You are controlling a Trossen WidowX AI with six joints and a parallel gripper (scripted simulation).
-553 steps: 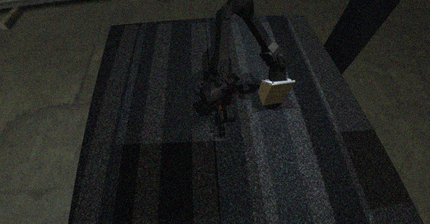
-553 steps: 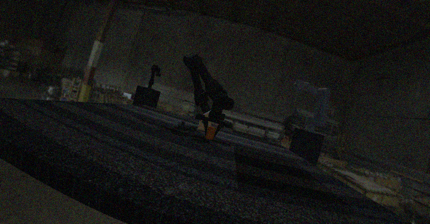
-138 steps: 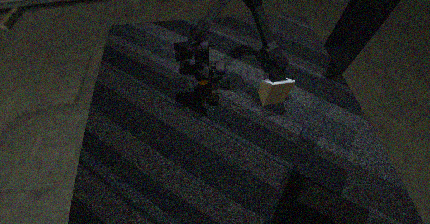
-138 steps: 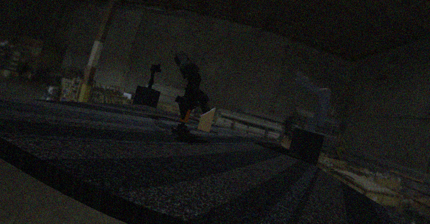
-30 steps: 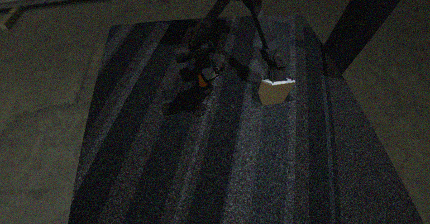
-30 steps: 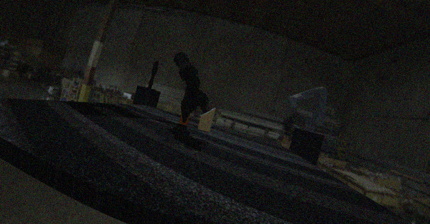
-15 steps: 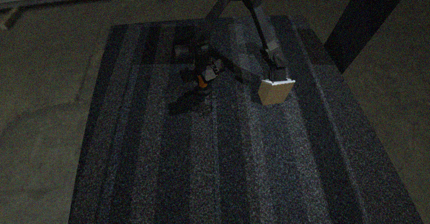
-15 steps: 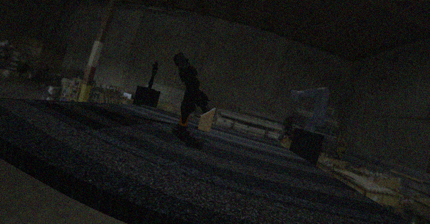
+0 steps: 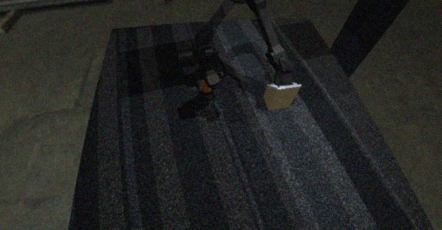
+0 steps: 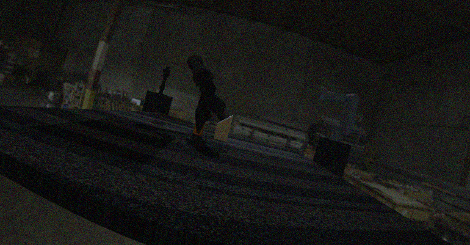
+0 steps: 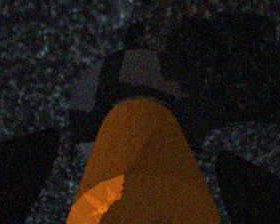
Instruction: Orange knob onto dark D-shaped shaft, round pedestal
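Fingers stand apart, two black, blunt-edged shapes on either side of the knob (image 9: pixel 205 86) (image 10: pixel 195 128) (image 11: pixel 143 145), with speckled cloth showing between each of them and its orange wall. The knob is smooth and rounded at its far end, its sides spreading toward the wrist camera; a bright, jagged-edged patch of light lies low on its left, and a browner shadow covers much of the rest. It sits at the pedestal (image 11: pixel 141 66), dark with a dull grey patch of light; whether it is seated all the way down, I cannot tell. Its hole and the shaft are hidden.

Black and jointed, the arm (image 9: pixel 204 31) (image 10: pixel 206 85) reaches down over a table (image 9: pixel 278 166) (image 10: pixel 197 190) covered in grainy dark stripes. Near the knob, well clear of it, is a tan, flat-faced block (image 9: pixel 281 97) (image 10: pixel 223 130) with a crisp white upper edge.
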